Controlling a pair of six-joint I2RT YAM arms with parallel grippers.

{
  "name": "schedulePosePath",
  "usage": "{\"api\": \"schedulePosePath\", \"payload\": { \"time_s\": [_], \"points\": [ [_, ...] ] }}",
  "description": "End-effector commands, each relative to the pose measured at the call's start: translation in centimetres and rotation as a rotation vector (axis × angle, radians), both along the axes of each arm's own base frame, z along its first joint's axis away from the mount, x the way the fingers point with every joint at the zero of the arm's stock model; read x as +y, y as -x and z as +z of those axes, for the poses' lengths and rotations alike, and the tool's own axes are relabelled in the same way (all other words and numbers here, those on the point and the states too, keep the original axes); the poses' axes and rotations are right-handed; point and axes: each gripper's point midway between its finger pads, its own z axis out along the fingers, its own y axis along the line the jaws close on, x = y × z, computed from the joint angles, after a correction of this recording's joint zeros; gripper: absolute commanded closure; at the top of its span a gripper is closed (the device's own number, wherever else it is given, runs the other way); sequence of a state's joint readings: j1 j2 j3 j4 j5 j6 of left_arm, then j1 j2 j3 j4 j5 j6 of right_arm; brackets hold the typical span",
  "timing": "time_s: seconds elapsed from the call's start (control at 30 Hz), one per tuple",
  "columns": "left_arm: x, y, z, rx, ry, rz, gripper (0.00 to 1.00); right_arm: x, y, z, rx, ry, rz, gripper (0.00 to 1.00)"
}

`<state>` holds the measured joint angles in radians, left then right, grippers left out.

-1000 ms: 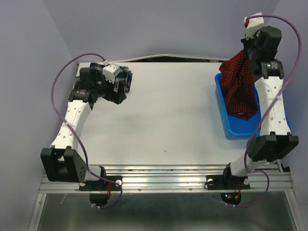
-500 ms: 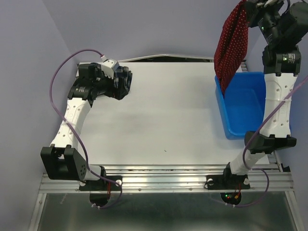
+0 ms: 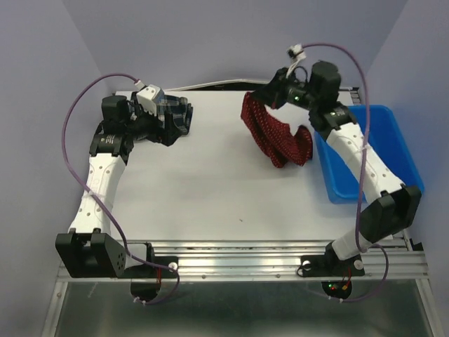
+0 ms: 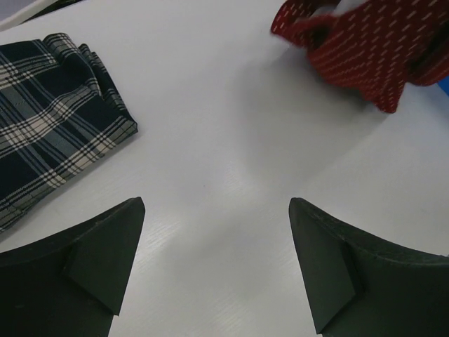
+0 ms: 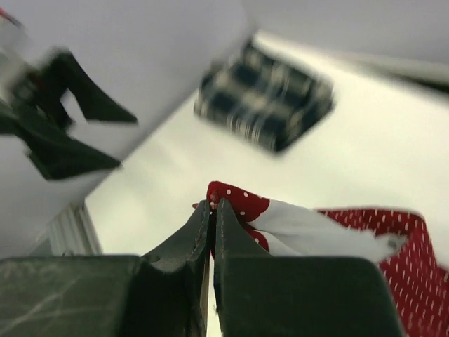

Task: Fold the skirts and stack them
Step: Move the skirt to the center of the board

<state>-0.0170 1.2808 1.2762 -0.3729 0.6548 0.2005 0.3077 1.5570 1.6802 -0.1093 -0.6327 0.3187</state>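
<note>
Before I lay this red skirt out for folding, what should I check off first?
1. Grip: right end effector shut on the red skirt: ok.
2. Bin: red skirt out of the blue bin: ok.
3. Lay: red skirt flat on the table: not ok, it still hangs from the right end effector.
4. Second arm: left end effector open and empty: ok.
5. Spacing: plaid skirt apart from the red one, bare table between them: ok.
</note>
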Motion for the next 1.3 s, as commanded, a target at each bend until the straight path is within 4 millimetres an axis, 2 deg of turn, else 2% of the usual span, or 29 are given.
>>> {"api": "schedulePosePath", "payload": {
  "time_s": [0.0, 0.07, 0.1, 0.13, 0.17, 0.2, 0.27, 0.3, 0.33, 0.37, 0.43, 0.47, 0.5, 0.57, 0.67, 0.7, 0.73, 0.77, 0.8, 0.87, 0.93, 1.13, 1.17, 1.27],
  "points": [
    [0.2, 2.0, -0.8, -0.024, -0.031, -0.033, 0.05, 4.7, 3.8, -11.2, 0.204, 0.063, 0.127, 0.99],
    [0.3, 2.9, -3.8, 0.052, -0.058, -0.058, 0.06, 6.2, 5.6, -16.1, 0.306, 0.102, 0.194, 0.99],
    [0.2, 3.6, -5.0, 0.094, -0.064, -0.079, 0.08, 7.7, 7.2, -17.8, 0.311, 0.121, 0.248, 0.99],
    [0.3, 3.7, -5.8, 0.103, -0.078, -0.089, 0.09, 7.5, 7.6, -19.6, 0.319, 0.147, 0.258, 0.99],
    [0.2, 4.4, -7.7, 0.149, -0.099, -0.132, 0.13, 8.1, 10.1, -23.2, 0.337, 0.226, 0.333, 0.99],
    [0.2, 4.8, -8.6, 0.174, -0.11, -0.15, 0.15, 8.1, 11.2, -24.7, 0.339, 0.27, 0.36, 0.99],
    [0.2, 5.7, -10.3, 0.238, -0.125, -0.191, 0.19, 7.4, 13.4, -27.7, 0.31, 0.378, 0.436, 0.99],
    [0.2, 5.7, -11.4, 0.265, -0.133, -0.207, 0.21, 6.3, 14.6, -29.0, 0.35, 0.435, 0.455, 0.99],
    [0.4, 5.3, -11.7, 0.254, -0.15, -0.21, 0.23, 5.6, 15.1, -29.7, 0.354, 0.475, 0.459, 0.99],
    [0.5, 5.0, -12.1, 0.254, -0.151, -0.202, 0.23, 4.4, 16.4, -30.8, 0.361, 0.541, 0.5, 0.99],
    [0.5, 3.9, -12.4, 0.242, -0.149, -0.185, 0.23, 2.9, 18.2, -31.5, 0.365, 0.583, 0.523, 0.99],
    [0.2, 2.6, -12.3, 0.221, -0.157, -0.183, 0.23, 1.5, 19.9, -33.0, 0.378, 0.631, 0.558, 0.99],
    [-0.2, 2.0, -12.2, 0.213, -0.16, -0.188, 0.23, 0.9, 20.6, -32.7, 0.353, 0.641, 0.569, 0.99],
    [-2.1, 0.0, -12.4, 0.208, -0.179, -0.217, 0.23, -1.1, 22.3, -34.0, 0.336, 0.726, 0.614, 0.99],
    [-4.2, -2.2, -12.6, 0.197, -0.208, -0.238, 0.24, -3.2, 22.1, -34.5, 0.279, 0.849, 0.602, 0.99],
    [-5.8, -3.3, -12.6, 0.186, -0.213, -0.263, 0.23, -4.0, 22.5, -34.7, 0.306, 0.882, 0.6, 0.99],
    [-6.6, -4.1, -12.7, 0.172, -0.216, -0.27, 0.22, -4.7, 22.1, -34.8, 0.274, 0.929, 0.584, 0.99],
    [-7.6, -5.4, -13.1, 0.168, -0.221, -0.281, 0.21, -5.3, 22.4, -34.9, 0.287, 0.952, 0.583, 0.99],
    [-9.1, -5.7, -13.1, 0.152, -0.231, -0.309, 0.2, -5.6, 22.4, -34.9, 0.281, 0.966, 0.573, 0.99],
    [-10.8, -7.0, -13.9, 0.132, -0.248, -0.356, 0.18, -6.7, 22.5, -35.1, 0.268, 1.008, 0.547, 0.99],
    [-12.9, -6.9, -14.6, 0.115, -0.275, -0.402, 0.15, -7.3, 22.5, -35.2, 0.265, 1.03, 0.525, 0.99],
    [-16.2, -8.6, -17.5, -0.029, -0.447, -0.455, 0.1, -8.3, 23.0, -35.4, 0.266, 1.059, 0.51, 0.99],
    [-17.3, -8.2, -17.9, -0.046, -0.47, -0.486, 0.1, -8.4, 23.1, -35.4, 0.264, 1.063, 0.51, 0.99],
    [-18.7, -7.7, -19.1, -0.08, -0.531, -0.554, 0.1, -8.6, 23.1, -35.3, 0.261, 1.069, 0.508, 0.99]
  ]
}}
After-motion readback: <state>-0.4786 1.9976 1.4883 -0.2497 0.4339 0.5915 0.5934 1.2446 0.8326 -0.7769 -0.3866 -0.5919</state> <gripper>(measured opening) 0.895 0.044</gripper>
